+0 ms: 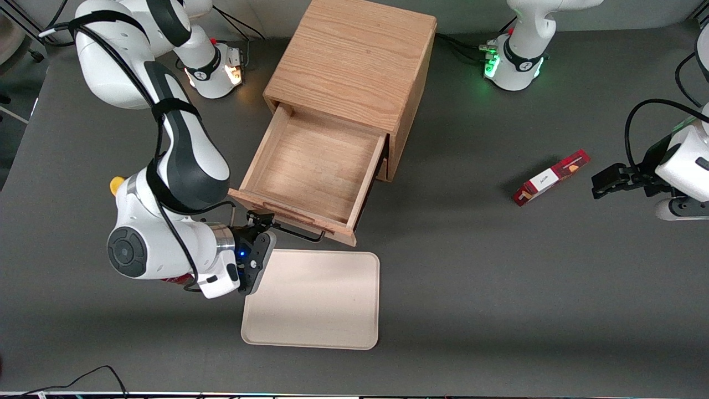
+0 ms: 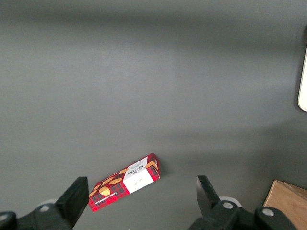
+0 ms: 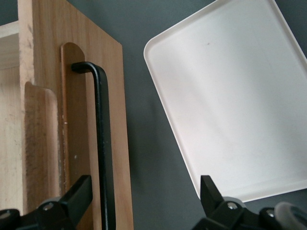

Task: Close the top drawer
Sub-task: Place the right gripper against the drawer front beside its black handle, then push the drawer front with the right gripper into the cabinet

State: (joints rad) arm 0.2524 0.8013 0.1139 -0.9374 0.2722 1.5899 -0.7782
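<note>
One large oak cabinet (image 1: 354,61) stands on the grey table (image 1: 498,277), and its top drawer (image 1: 310,166) is pulled nearly all the way out, bare wooden floor showing, nothing in it. The drawer sticks out of the cabinet toward the front camera, slanted a little toward the working arm's end of the table; its travel runs along that slant, while its plank front and the black handle (image 1: 296,231) lie crosswise to it. A pale tray (image 1: 316,299) lies flat just in front of the drawer, nearer the camera, close to it but apart. A red snack box (image 1: 551,177) lies well off toward the parked arm's end.

The gripper (image 1: 259,221) sits at the drawer front, at the end of the handle nearer the working arm. Its fingers (image 3: 76,194) are spread wide; in the wrist view the handle bar (image 3: 101,143) runs between them, close to one finger, with nothing clamped. So the claw is released and holds nothing.

By my reading the closing push has not started: the drawer is at full reach and the arm is only lined up at its front. The next move calls for pressing on the plank front along the drawer's travel, back into the cabinet. A push at one end of the front could twist the drawer in its runners, so a contact nearer the middle would serve better.
</note>
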